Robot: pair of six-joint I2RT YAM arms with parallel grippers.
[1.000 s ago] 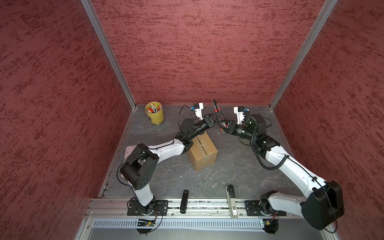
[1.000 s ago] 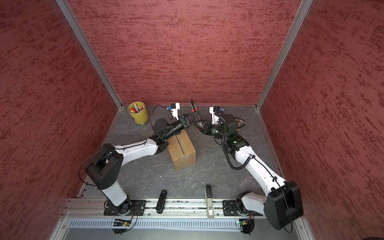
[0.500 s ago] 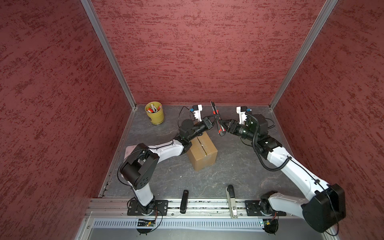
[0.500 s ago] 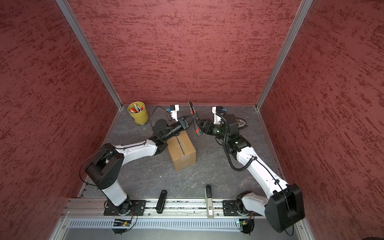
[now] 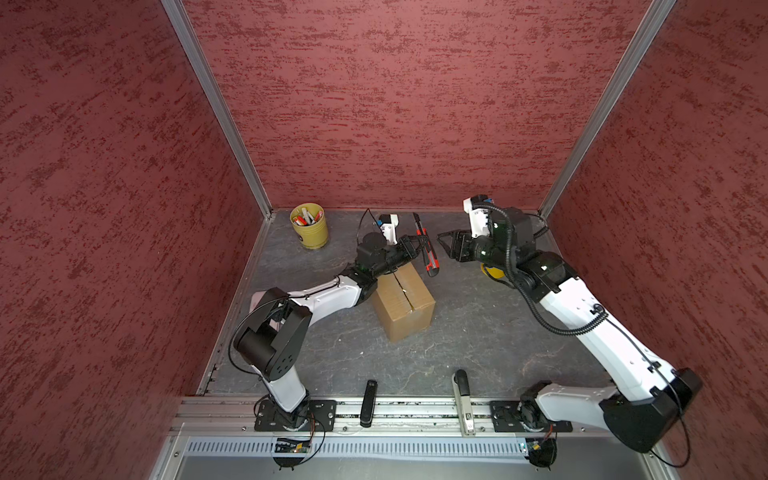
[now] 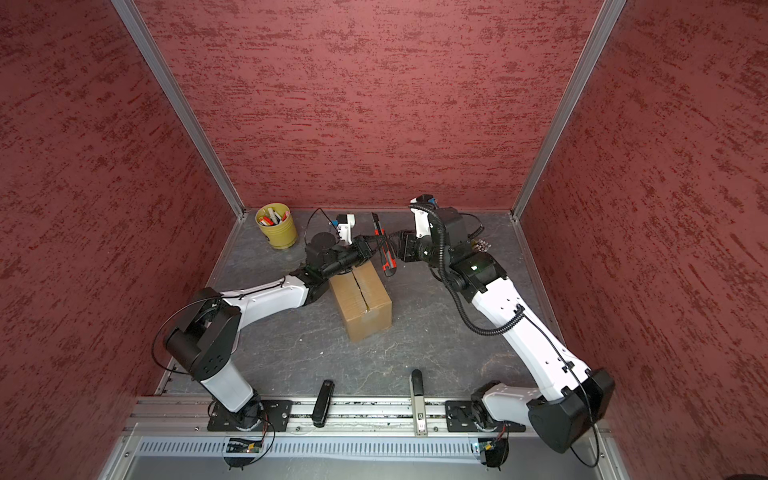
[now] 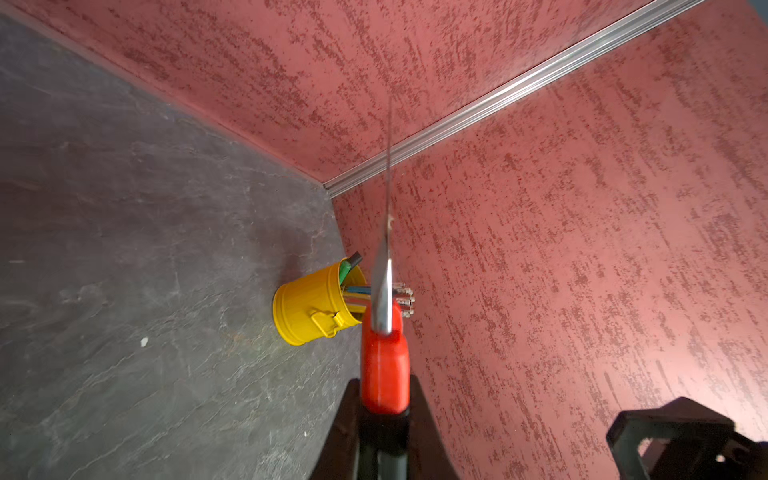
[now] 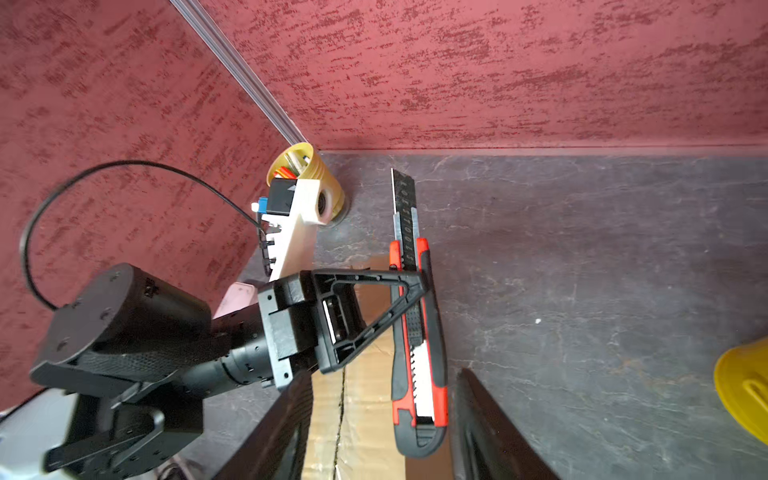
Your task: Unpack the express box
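Note:
The express box point(image 5: 403, 299) point(image 6: 361, 299), a brown carton with its centre seam closed, stands mid-table. My left gripper point(image 5: 417, 245) point(image 6: 372, 243) point(image 7: 384, 399) hovers over the box's far end, shut on a red and black utility knife point(image 5: 428, 249) point(image 6: 384, 253) point(image 7: 384, 374) point(image 8: 419, 353). The knife's blade point(image 7: 386, 249) is slid out and points at the back wall. My right gripper point(image 5: 444, 246) point(image 6: 397, 245) point(image 8: 382, 374) stands open just right of the knife and holds nothing. In the right wrist view the knife's butt hangs between the fingers without touching them, with the box point(image 8: 365, 415) below.
A yellow pen cup point(image 5: 309, 226) point(image 6: 276, 226) stands in the back left corner. A second yellow cup point(image 5: 492, 272) point(image 7: 316, 307) point(image 8: 744, 395) sits under my right arm near the back right. Red walls close three sides. A black handle point(image 5: 368, 403) and a grey handle point(image 5: 463, 399) lie on the front rail.
My right gripper has opened wider and risen a little, staying beside the knife. The left gripper has kept the knife, lowering and tilting it.

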